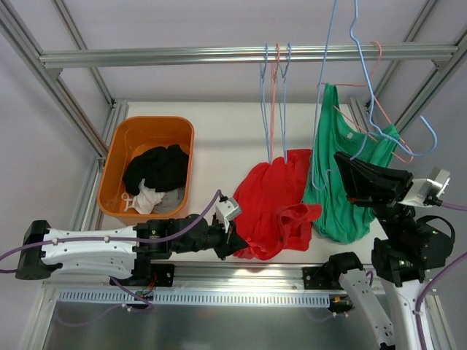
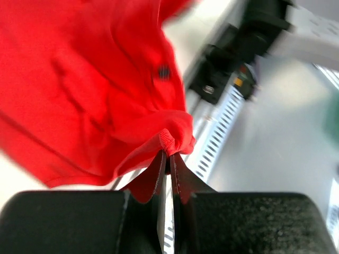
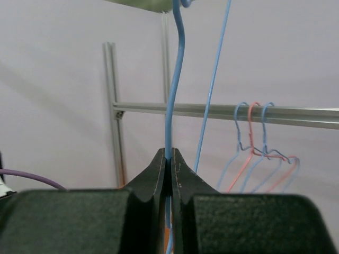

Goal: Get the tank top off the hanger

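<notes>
A red tank top (image 1: 277,204) is off the thin wire hangers (image 1: 276,80) on the top rail (image 1: 182,56), bunched low over the table. My left gripper (image 1: 232,240) is shut on its lower left hem; in the left wrist view the red cloth (image 2: 95,79) is pinched between the tips of that gripper (image 2: 169,153). A green tank top (image 1: 343,197) hangs to the right on a pink wire hanger. My right gripper (image 1: 343,162) is shut on a blue wire (image 3: 177,69) hanger, seen clamped between the tips of the gripper (image 3: 169,154).
An orange bin (image 1: 117,157) at the left holds black and white clothes (image 1: 157,171). More blue and pink hangers (image 1: 408,138) tangle at the right by the frame post. The rail with hangers (image 3: 254,137) shows behind the right gripper.
</notes>
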